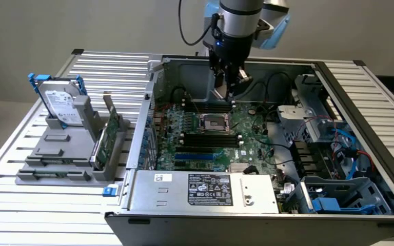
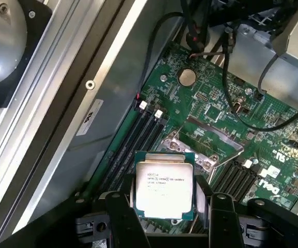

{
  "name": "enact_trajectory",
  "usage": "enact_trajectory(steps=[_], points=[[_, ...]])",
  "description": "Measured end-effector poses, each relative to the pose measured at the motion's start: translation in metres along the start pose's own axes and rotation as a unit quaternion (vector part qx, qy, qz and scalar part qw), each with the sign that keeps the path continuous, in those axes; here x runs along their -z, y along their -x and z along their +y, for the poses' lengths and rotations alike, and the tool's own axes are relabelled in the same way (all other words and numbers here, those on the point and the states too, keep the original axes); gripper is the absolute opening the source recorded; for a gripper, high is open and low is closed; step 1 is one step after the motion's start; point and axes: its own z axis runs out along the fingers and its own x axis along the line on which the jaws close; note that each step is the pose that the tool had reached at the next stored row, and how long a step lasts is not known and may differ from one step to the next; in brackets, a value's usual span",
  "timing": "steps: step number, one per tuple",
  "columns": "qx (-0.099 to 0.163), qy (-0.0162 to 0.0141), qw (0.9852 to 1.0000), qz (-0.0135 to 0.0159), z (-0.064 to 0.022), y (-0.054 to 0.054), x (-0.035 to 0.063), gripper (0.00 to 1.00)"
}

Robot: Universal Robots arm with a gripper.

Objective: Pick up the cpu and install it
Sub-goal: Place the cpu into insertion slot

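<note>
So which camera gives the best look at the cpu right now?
The wrist view: the cpu is close up, clamped in the gripper, its silver top and printed lettering facing the camera. The exterior view shows the gripper inside the computer case over the motherboard, but the chip is too small to make out there.

A silver metal table (image 1: 19, 205) of long parallel slats is carrying everything, with a black cap (image 1: 78, 52) sitting at its far corner on the exterior view's left. 2 things are resting directly on the slats. An open computer case (image 1: 252, 225) is lying on its side, open face up, taking up the middle and the exterior view's right. A grey stepped holder (image 1: 53, 174) is standing just beside it on the exterior view's left, with bare slats showing around it.
</note>
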Motion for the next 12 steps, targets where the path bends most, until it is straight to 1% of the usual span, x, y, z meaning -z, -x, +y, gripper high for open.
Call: enact_trajectory(steps=[4,7,9,12], points=[[-0.029,0.0026,0.9996,-0.0028,-0.0002,0.000,-0.0037,0.55],[-0.049,0.0042,0.9988,-0.0053,-0.0005,0.001,-0.0077,0.55],[-0.064,0.0056,0.9979,-0.0064,-0.0006,0.001,-0.0105,0.55],[-0.087,0.0077,0.9961,-0.0078,-0.0010,0.001,-0.0147,0.55]])
